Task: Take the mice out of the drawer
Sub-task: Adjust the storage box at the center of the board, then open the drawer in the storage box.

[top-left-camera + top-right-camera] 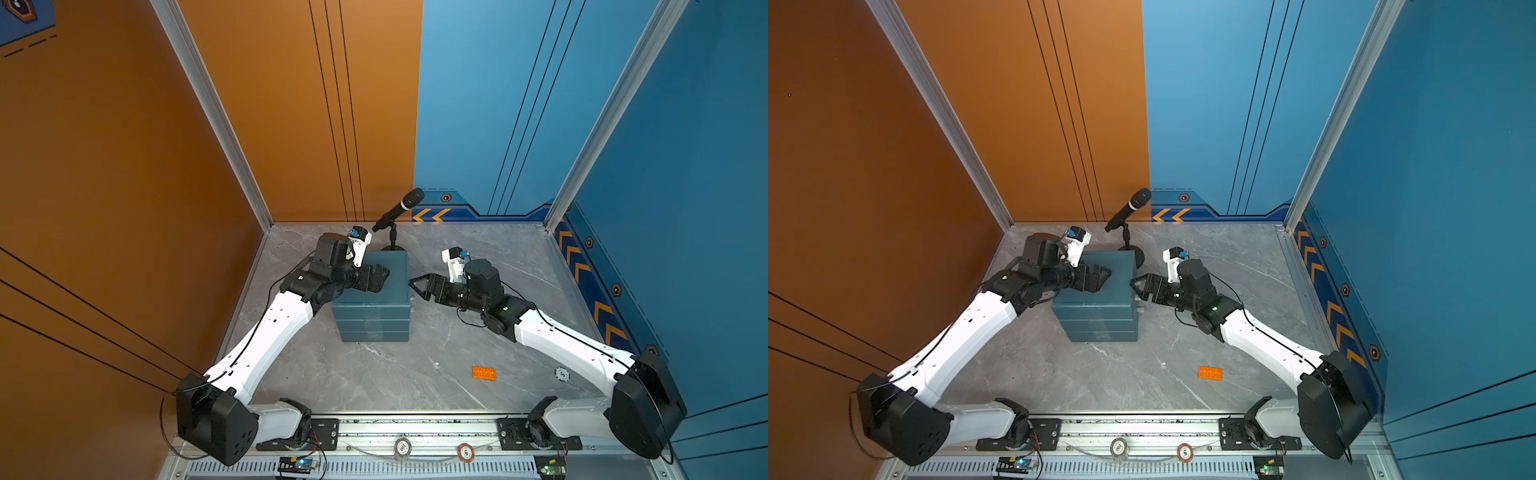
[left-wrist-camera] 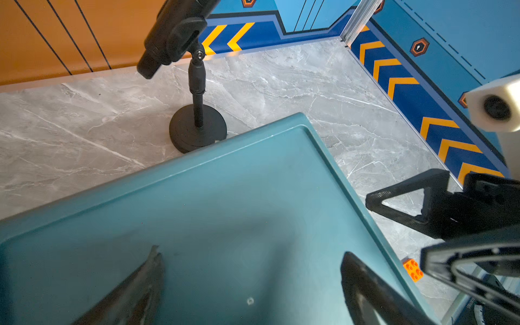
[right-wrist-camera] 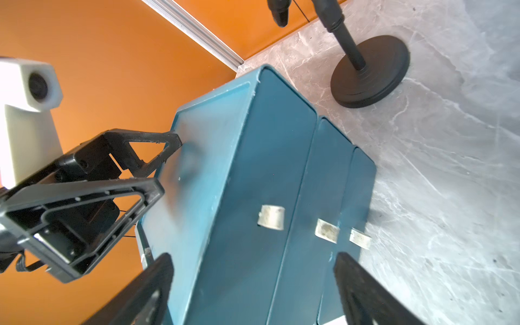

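A teal drawer unit (image 1: 374, 299) (image 1: 1100, 299) of three stacked drawers stands mid-table. Its fronts face right and look pushed in. Each front carries a pale tab handle (image 3: 270, 216). The mice are hidden; none shows in any view. My left gripper (image 1: 384, 276) (image 1: 1106, 276) (image 2: 250, 253) hovers open over the unit's flat top (image 2: 225, 211), with nothing between its fingers. My right gripper (image 1: 415, 286) (image 1: 1133, 284) (image 3: 253, 257) stands open just right of the unit, facing the drawer fronts (image 3: 267, 168) and holding nothing.
A black microphone (image 1: 399, 208) on a round-based stand (image 1: 392, 248) is right behind the unit. An orange studded plate (image 1: 484, 372) (image 1: 1210, 372) and a small round white token (image 1: 562, 374) lie front right. Walls enclose the left, back and right.
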Motion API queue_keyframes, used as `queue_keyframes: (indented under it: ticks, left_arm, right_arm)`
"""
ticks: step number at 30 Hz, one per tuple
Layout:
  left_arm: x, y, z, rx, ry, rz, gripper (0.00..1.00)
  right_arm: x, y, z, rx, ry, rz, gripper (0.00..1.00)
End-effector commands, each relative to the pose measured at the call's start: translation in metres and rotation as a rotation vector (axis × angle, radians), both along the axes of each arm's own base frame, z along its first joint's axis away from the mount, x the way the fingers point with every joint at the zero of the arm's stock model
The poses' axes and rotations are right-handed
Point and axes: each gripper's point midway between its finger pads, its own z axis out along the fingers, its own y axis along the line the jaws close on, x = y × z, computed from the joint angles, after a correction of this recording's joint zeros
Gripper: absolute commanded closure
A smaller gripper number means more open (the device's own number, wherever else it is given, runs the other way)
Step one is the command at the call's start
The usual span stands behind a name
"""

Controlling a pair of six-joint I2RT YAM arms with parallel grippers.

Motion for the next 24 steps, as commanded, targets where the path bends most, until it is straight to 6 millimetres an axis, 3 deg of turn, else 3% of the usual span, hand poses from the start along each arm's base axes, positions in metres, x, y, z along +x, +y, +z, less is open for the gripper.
queue_keyframes:
  ticks: [1,7,13,24]
  left_arm:
    - [-0.004,-0.002,0.017,-0.025,-0.1,-0.03,0.02]
    - [-0.014,-0.008,0.012,0.046,-0.161,-0.039,0.02]
    - [-0.023,-0.019,0.007,0.087,-0.159,-0.07,0.02]
    - [-0.023,-0.024,-0.002,0.118,-0.147,-0.062,0.02]
  right_arm:
    - [0.002,-0.003,0.001,0.063,-0.005,-0.009,0.19]
    - [0.013,-0.004,0.0,0.13,-0.021,-0.022,0.36]
    - [0.022,0.011,0.007,0.203,-0.031,0.029,0.51]
    - [0.029,0.022,-0.003,0.264,-0.001,0.03,0.6]
